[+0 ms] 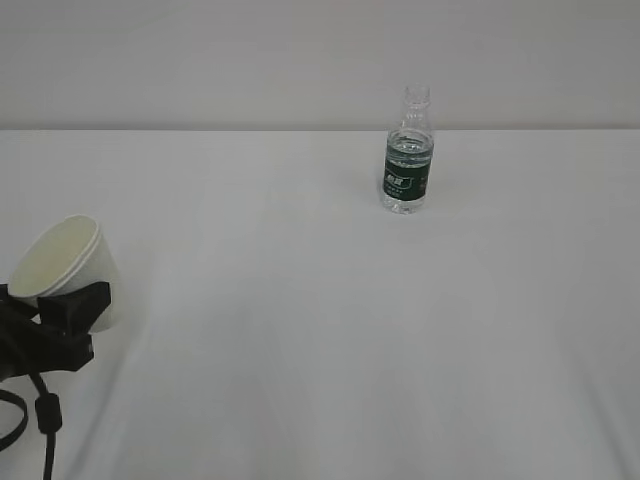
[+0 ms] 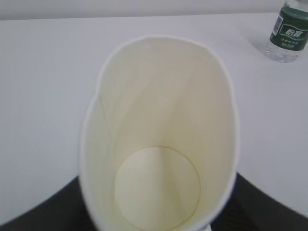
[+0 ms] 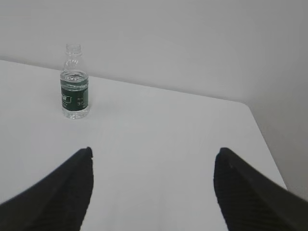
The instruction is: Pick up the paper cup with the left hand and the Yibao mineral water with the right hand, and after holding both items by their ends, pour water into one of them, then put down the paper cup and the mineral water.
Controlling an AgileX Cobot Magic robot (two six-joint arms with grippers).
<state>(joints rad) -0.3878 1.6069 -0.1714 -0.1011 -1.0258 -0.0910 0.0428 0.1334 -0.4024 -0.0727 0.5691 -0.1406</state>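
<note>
The left hand (image 1: 60, 315), a black arm with cables at the near left corner of the tabletop (image 1: 320, 340), grips the paper cup (image 1: 65, 265) low on its body. Its fingers (image 1: 80, 305) stand partly apart, closed against the cup's sides; the squeeze presses the rim into an oval, as the left wrist view shows. The cup (image 2: 159, 139) is tilted, its mouth facing up and to the left in the exterior view, and its cream inside and round bottom appear dry. Whether its base touches the tabletop cannot be told.

The Yibao mineral water (image 1: 408, 150) stands upright and uncapped near the far edge of the tabletop, right of centre, well apart from the cup. The water (image 1: 408, 152) reaches up to about the shoulder, just above the dark green label.

In the right wrist view the right hand (image 3: 154, 166) has its two black fingers (image 3: 72, 187) spread wide, holding nothing, with the bottle (image 3: 74, 86) well ahead and to their left.
</note>
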